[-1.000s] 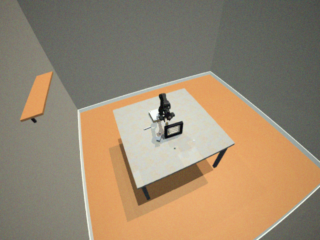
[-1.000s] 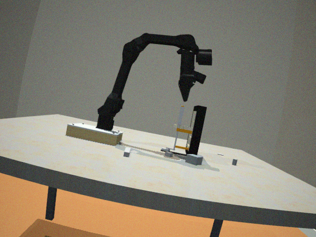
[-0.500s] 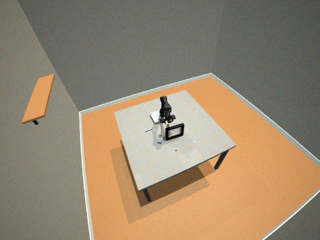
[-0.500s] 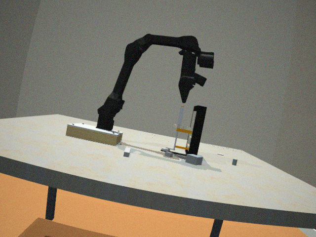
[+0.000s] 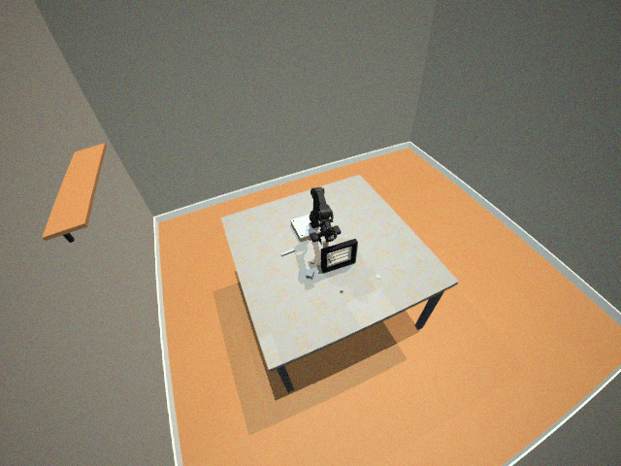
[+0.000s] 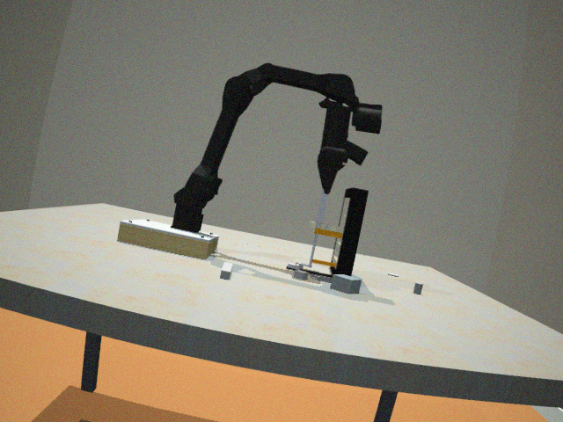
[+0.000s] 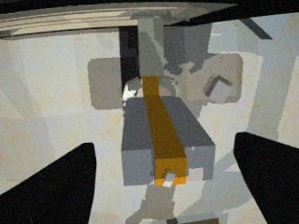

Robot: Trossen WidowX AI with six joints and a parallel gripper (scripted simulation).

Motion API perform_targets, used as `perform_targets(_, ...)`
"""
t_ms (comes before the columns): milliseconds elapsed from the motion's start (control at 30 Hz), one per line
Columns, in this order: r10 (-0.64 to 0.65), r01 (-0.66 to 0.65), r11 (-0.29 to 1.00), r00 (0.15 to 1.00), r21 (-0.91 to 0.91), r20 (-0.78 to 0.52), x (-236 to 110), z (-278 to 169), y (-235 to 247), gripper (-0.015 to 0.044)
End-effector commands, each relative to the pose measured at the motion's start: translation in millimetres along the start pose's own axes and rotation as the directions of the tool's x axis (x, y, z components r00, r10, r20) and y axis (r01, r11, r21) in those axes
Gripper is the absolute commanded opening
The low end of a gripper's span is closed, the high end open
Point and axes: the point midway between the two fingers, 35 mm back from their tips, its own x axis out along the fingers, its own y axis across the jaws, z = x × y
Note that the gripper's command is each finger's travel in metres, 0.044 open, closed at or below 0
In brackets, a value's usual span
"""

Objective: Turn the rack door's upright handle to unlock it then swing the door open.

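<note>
The black rack frame [image 5: 353,250] [image 6: 354,236] stands upright on the table [image 5: 290,320] [image 6: 254,309]. The door in it is hard to make out; its angle cannot be told. An upright grey handle [image 6: 320,209] [image 7: 135,133] with an orange stripe stands out on the arm's side of the frame, on orange brackets. My gripper [image 5: 326,241] [image 6: 326,192] [image 7: 166,148] points down and is open. In the wrist view one finger is left and one right of the handle, with gaps on both sides. The fingertips are at or just above its top; contact cannot be told.
A grey block [image 5: 310,274] [image 6: 345,283] sits by the frame's foot. A small white block [image 5: 287,251] [image 6: 225,271] lies nearer the arm's base [image 5: 301,228] [image 6: 164,240]. A small dark block [image 5: 342,291] [image 6: 418,288] and a flat white piece [image 5: 377,276] [image 6: 393,274] lie on the side of the frame away from the arm.
</note>
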Motion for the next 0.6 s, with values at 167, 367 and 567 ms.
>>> perform_targets(167, -0.004, 0.004, 1.000, 1.000, 0.007, -0.020, 17, -2, 0, 0.0288)
perform_targets(367, -0.006, 0.006, 1.000, 1.000, 0.008, -0.029, 27, -3, 0, 0.0288)
perform_targets(567, -0.007, 0.007, 1.000, 0.999, 0.010, -0.036, 36, -4, 0, 0.0288)
